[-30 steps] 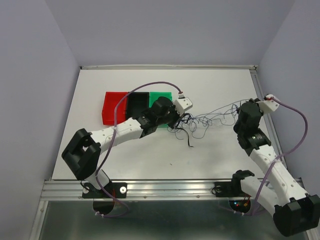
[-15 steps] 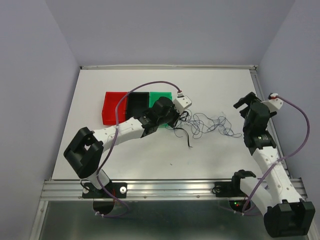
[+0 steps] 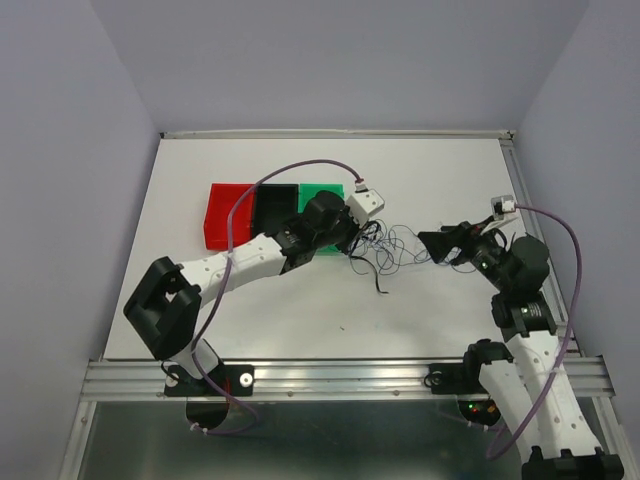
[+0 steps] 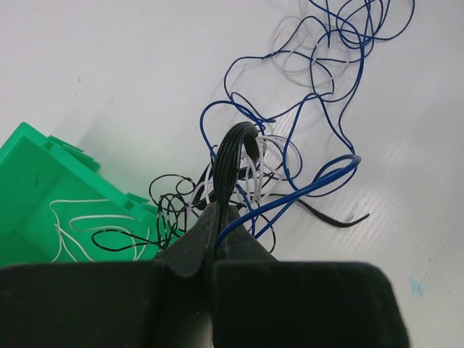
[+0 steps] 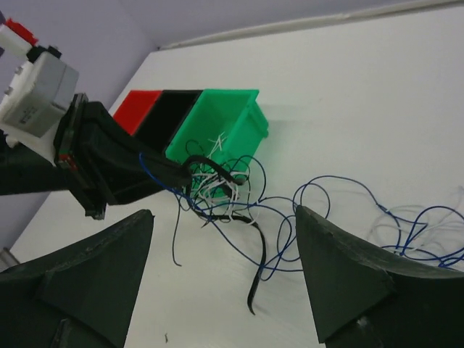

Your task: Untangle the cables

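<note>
**Top view:** our left hand (image 3: 362, 238) sits near mid tabletop (image 3: 250, 300), just beside the green bin (image 3: 322, 192). The black bin (image 3: 272, 205) and red bin (image 3: 222, 215) stand in a row w/ it, toward the left edge. The cables (image 3: 410, 245) run from that hand toward the right edge as loose loops lying on the tabletop. Our right hand (image 3: 435, 245) hovers at the right end of the tangle, pointing back at the left. We judge the left is the anchor, so the right can draw one strand away w/o dragging the whole lot.

**Left wrist view:** the left hand is pressed together, pinching a black bundle (image 4: 230, 156) of several strands that arches up out of its tips. Blue strands (image 4: 319, 181) loop round and past it; whether any blue is in the pinch, we can't tell. A few white & black strands lie inside the green bin, so the bins are prob. where freed strands go.

**Right wrist view:** the right hand's fingers (image 5: 94, 283) are spread wide w/ nothing between them, framing the knot ahead. The knot of black, blue and white strands (image 5: 212, 187) sits against the green bin's corner, under the left hand's tips. Blue loops trail off toward the right edge, apart from the knot. That makes them the easier pick, in our judgement.
</note>
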Available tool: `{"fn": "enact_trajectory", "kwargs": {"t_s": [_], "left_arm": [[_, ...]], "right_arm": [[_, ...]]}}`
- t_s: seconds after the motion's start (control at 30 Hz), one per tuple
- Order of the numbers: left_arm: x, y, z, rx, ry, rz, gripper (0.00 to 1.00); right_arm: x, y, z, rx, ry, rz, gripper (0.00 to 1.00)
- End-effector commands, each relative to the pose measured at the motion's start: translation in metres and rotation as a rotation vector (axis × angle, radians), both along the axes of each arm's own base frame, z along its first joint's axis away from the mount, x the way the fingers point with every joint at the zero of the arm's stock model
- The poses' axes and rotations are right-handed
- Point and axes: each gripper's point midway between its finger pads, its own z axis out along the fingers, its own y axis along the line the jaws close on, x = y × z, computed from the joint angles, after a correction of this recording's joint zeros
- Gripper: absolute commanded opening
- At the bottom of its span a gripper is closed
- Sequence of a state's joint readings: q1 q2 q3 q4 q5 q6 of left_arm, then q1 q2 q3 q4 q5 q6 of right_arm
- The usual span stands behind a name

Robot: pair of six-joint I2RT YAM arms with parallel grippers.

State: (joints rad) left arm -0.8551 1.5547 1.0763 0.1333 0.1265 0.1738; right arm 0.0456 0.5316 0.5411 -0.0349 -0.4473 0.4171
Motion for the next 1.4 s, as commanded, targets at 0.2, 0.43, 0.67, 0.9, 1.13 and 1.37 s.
{"fn": "enact_trajectory", "kwargs": {"t_s": [0.2, 0.43, 0.67, 0.9, 1.13, 1.37], "left_arm": [[0.002, -0.004, 0.085, -0.163, -0.117, -0.008, 0.0], [-0.021, -0.013, 0.087, -0.199, -0.126, -0.154, 0.0], [-0.039, -0.017, 0.091, -0.224, -0.116, -0.251, 0.0], [-0.053, -0.009, 0.109, -0.28, -0.171, -0.282, 0.0], [-0.012, 0.05, 0.157, -0.387, -0.336, 0.128, 0.0], [-0.017, 0.078, 0.175, -0.441, -0.397, 0.219, 0.0]], "right_arm": [[0.01, 0.034, -0.037, -0.035, 0.093, 0.177, 0.85], [0.036, 0.074, -0.042, -0.093, 0.041, 0.24, 0.81], [0.046, 0.098, -0.048, -0.094, -0.035, 0.344, 0.77], [0.055, 0.091, -0.048, -0.086, -0.025, 0.273, 0.16], [0.091, 0.011, -0.075, -0.106, 0.208, -0.27, 0.01], [0.074, -0.088, -0.073, -0.027, 0.235, -0.851, 0.01]]}}
